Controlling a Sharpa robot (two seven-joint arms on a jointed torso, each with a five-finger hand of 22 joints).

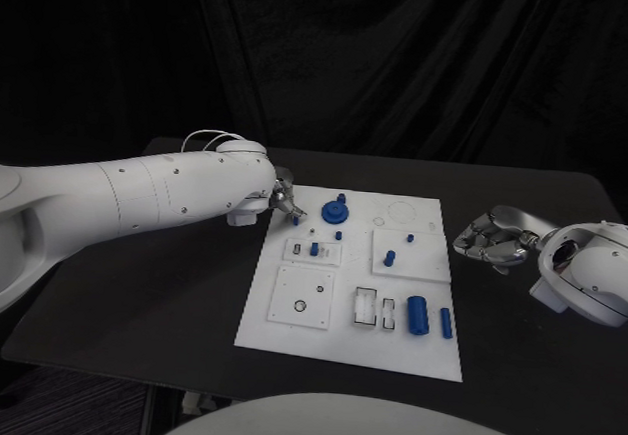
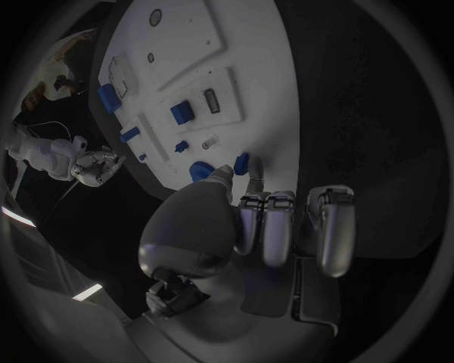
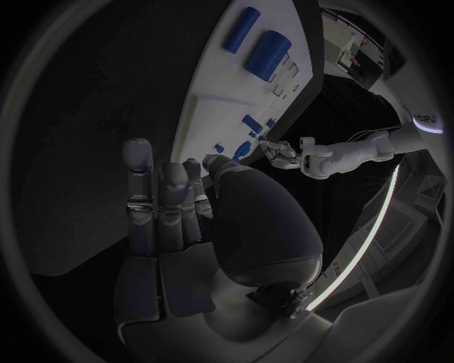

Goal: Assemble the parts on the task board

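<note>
We see the left hand point(image 1: 265, 206) at the far left corner of the white board point(image 1: 285, 336), about ten o'clock from the board's middle. In the left wrist view its fingers point(image 2: 268, 227) are bent, the index finger toward the thumb; their tips are on either side of a small blue peg point(image 2: 243, 162) at the board's edge. A round blue knob point(image 1: 334, 213) stands near this hand, toward twelve o'clock on the board.

On the near half of the board, about five o'clock, a big blue cylinder point(image 1: 417, 314) and a thin blue cylinder point(image 1: 446, 323) lie side by side. Left of them are two white recesses point(image 1: 375, 309); we cannot tell what is in them.

At three o'clock, above the black table point(image 1: 150, 296) beside the board, the right hand point(image 1: 491, 240) has its fingers point(image 3: 159, 204) bent and empty.
</note>
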